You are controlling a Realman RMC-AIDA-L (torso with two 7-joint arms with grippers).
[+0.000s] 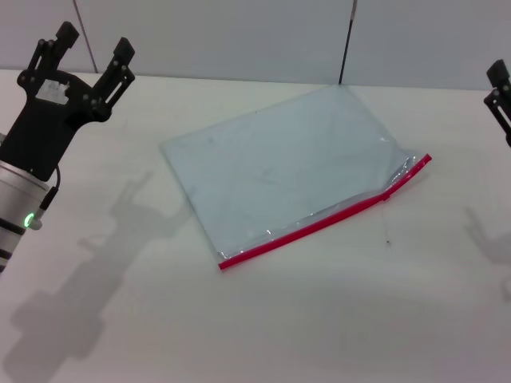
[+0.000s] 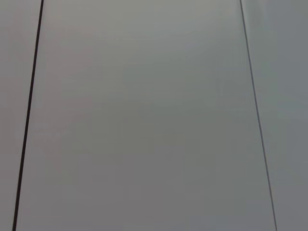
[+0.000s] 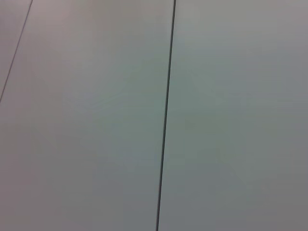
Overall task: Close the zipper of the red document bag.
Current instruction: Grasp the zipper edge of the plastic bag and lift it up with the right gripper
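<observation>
The red document bag (image 1: pixel 287 171) lies flat on the white table (image 1: pixel 263 319), a translucent pale blue-grey pouch turned at an angle. Its zipper (image 1: pixel 319 225) is a thin red strip along the near long edge, with the small slider (image 1: pixel 387 194) near the right end, where the plastic is puckered and lifted. My left gripper (image 1: pixel 86 46) is raised at the far left, well away from the bag, fingers spread open and empty. Only an edge of my right gripper (image 1: pixel 500 94) shows at the far right, clear of the bag. Both wrist views show only wall panels.
A grey panelled wall (image 1: pixel 239 32) with a dark seam rises behind the table. Shadows of both arms fall on the table to the left and right of the bag.
</observation>
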